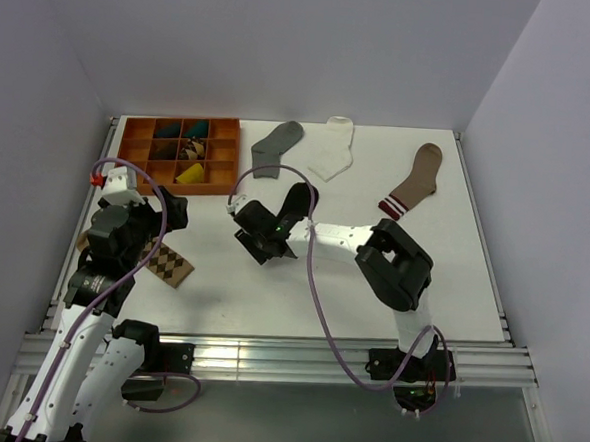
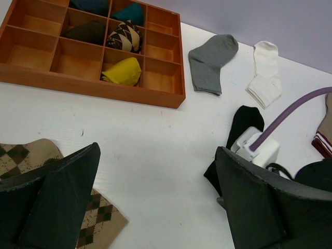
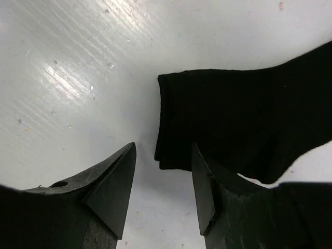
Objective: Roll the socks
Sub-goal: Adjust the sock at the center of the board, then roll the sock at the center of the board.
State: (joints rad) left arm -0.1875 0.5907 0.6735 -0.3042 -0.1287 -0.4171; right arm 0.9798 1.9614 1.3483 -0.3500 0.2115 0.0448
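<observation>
The black sock (image 1: 301, 196) lies flat mid-table. In the right wrist view its cuff end (image 3: 244, 124) lies just ahead of my fingers. My right gripper (image 1: 267, 241) (image 3: 163, 155) is open and low over the table, with its jaws on either side of the cuff's corner and nothing held. The grey sock (image 1: 277, 145) and the white sock (image 1: 333, 148) lie flat at the back. All three show in the left wrist view: black (image 2: 246, 122), grey (image 2: 210, 59), white (image 2: 265, 72). My left gripper (image 1: 175, 214) (image 2: 158, 150) is open and empty above the table.
An orange compartment tray (image 1: 177, 184) (image 2: 93, 88) at the back left holds several rolled socks. A tan diamond-patterned sock (image 1: 167, 263) (image 2: 98, 223) lies under my left arm. A brown sock with a striped cuff (image 1: 415, 180) lies at the back right.
</observation>
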